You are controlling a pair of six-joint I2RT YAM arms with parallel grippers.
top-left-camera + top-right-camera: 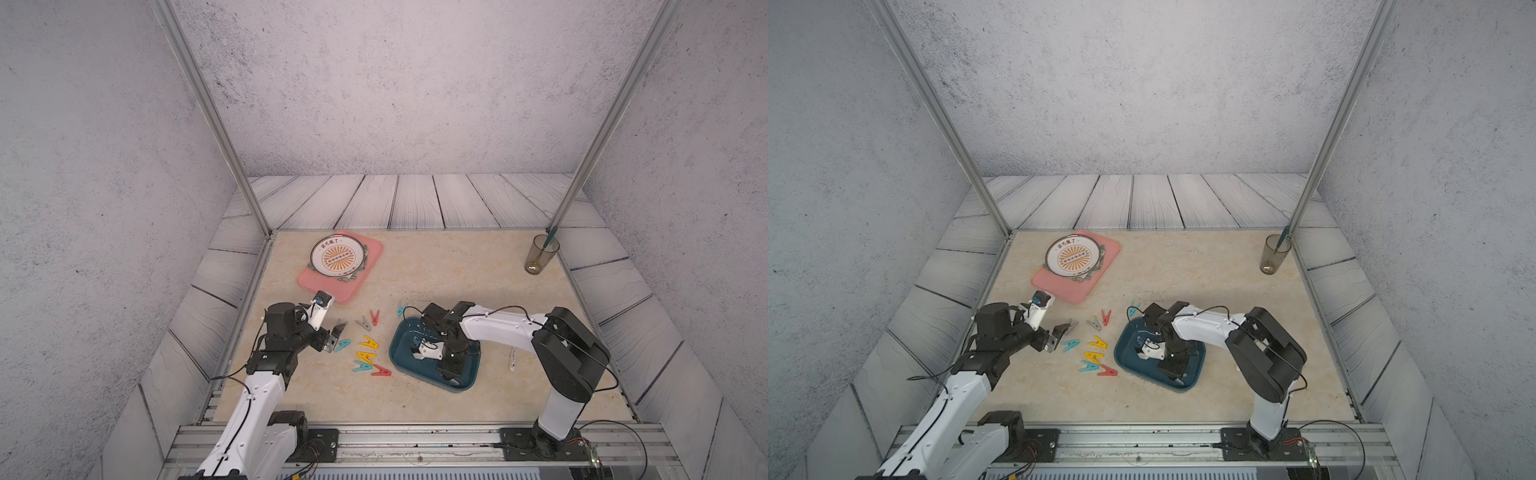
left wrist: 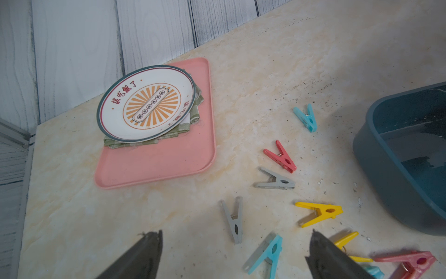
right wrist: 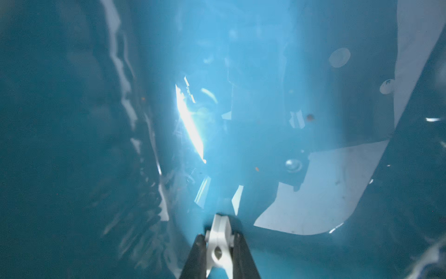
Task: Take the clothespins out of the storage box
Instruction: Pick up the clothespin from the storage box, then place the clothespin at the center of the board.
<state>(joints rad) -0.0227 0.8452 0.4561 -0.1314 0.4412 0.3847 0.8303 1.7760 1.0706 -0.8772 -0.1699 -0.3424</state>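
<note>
Pinching a pale clothespin (image 3: 218, 244) inside the storage box (image 1: 401, 353): right gripper (image 3: 219, 238) | left gripper (image 2: 236, 234): spread wide, hovering above loose clothespins (image 1: 366, 356) on the table (image 1: 415, 270)

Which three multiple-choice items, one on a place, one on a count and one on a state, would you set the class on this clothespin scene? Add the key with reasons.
1. Where does the plate sit?
A) on the pink tray
B) inside the glass
C) leaning on the wall

2. How many yellow clothespins lie on the table?
A) one
B) two
C) five

3. What is the right gripper doing?
A) hanging open over the glass
B) shut on a pale clothespin inside the storage box
C) pushing the plate

Key:
1 A: the plate rests on a folded cloth on that tray.
2 B: both top views show two yellow ones beside the box.
3 B: the right wrist view shows it clamped on that clothespin, with the box floor all around.
</note>
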